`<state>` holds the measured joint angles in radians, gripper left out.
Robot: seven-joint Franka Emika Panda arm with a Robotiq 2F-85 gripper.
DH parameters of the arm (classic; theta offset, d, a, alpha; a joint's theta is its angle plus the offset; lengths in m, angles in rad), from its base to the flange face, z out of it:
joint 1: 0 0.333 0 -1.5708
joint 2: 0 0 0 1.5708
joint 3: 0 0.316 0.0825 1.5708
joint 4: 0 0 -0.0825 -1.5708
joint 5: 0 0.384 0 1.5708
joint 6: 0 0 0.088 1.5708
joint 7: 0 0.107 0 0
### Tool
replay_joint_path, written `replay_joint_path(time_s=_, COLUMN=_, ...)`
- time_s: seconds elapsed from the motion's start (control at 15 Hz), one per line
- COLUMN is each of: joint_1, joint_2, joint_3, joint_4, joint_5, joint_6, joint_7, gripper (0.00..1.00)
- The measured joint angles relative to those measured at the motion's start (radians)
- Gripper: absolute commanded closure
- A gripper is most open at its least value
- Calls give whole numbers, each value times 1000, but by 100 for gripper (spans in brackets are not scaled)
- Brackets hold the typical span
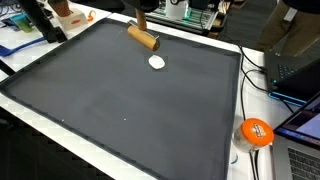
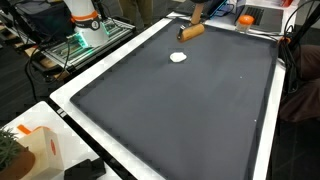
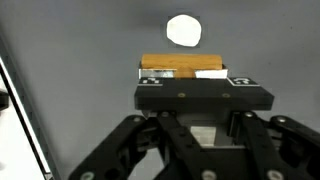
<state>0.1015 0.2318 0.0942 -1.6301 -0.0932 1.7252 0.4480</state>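
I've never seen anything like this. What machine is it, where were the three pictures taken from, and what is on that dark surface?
The machine is a robot that ends in a gripper, a two-fingered claw. Two pictures come from cameras standing outside the robot. The third comes from a camera on its wrist, looking past the claw. On the dark mat lies a white disc. A wooden roller sits right at the fingertips, seemingly gripped, though the fingers themselves are hidden.
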Motion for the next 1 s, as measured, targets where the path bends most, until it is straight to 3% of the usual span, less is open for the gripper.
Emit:
replay_joint_path(time_s=0.33, joint_1=0, joint_2=47, joint_3=-19, joint_4=33, joint_5=3, joint_6=11, joint_7=1, gripper=78)
replay_joint_path(time_s=1.0, joint_1=0, joint_2=189, joint_3=-45, joint_4=214, joint_5=58, joint_6=-34, joint_7=-34, gripper=78)
